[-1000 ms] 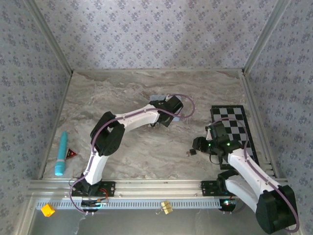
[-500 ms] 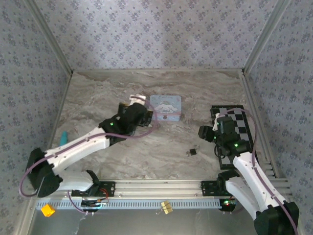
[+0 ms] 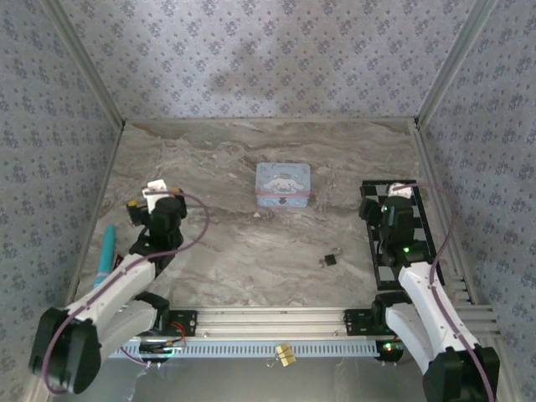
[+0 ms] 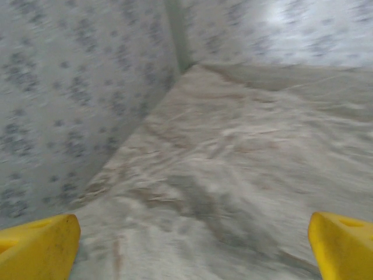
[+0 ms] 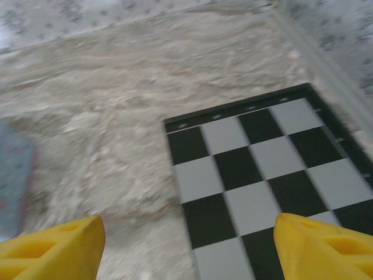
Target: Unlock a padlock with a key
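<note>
My left claw (image 3: 149, 197) by left edge of grey marble table (image 3: 251, 251), spread wide, empty. My right claw (image 3: 395, 194) over black-white checkered mat (image 5: 256, 169) at right edge, also agape. Right of table centre: tiny black blocky padlock (image 3: 329, 260), apart from both.

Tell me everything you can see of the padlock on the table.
The padlock is a tiny, black, blocky piece with a small pale metal bit at its upper right, probably the shackle. It is too small to tell whether it is locked or has a key in it. It lies on the marble-patterned tabletop, nearer the arms than the pale blue cartoon tin and to the tin's right, well apart from it. Only the tabletop touches it.
</note>
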Motion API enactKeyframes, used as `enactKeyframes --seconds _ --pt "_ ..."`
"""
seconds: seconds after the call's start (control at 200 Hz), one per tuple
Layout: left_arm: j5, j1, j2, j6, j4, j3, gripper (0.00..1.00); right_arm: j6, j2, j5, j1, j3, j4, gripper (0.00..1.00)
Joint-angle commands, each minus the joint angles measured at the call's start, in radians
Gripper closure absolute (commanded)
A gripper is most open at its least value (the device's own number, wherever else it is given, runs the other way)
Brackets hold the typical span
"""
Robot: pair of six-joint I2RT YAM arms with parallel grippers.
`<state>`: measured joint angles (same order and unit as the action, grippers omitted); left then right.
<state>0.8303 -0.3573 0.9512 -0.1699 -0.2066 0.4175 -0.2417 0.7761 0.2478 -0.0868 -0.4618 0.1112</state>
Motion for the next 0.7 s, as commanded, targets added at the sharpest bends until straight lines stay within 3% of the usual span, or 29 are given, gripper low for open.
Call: enactKeyframes --seconds 0.0,0.11,0.355,0.53,0.58,0.635,0.695 --pt "-0.056 0.077 0.047 0.069 -0.165 -0.022 0.0 0.051 0.041 0.072 0.05 0.038 -0.159 0.23" --pt "-0.193 0.138 0.141 0.118 -0.266 -0.042 0.0 0.089 0.114 0.054 0.058 0.056 -0.23 0.23" --pt "-0.281 0.172 0.381 0.215 -0.512 -0.064 0.0 0.19 0.26 0.01 0.013 0.122 -0.486 0.24" --pt "-0.401 0.18 0.419 0.251 -0.627 -0.086 0.0 0.311 0.447 -0.023 -0.052 0.127 -0.673 0.23" --pt "-0.463 0.197 0.457 0.239 -0.711 -0.117 0.0 0.344 0.463 -0.034 -0.065 0.118 -0.675 0.22" --pt "-0.439 0.202 0.518 0.237 -0.814 -0.125 0.0 0.382 0.474 -0.054 -0.069 0.134 -0.733 0.22" --pt "-0.455 0.224 0.523 0.212 -0.753 -0.089 0.0 0.406 0.479 -0.075 -0.065 0.154 -0.783 0.22"
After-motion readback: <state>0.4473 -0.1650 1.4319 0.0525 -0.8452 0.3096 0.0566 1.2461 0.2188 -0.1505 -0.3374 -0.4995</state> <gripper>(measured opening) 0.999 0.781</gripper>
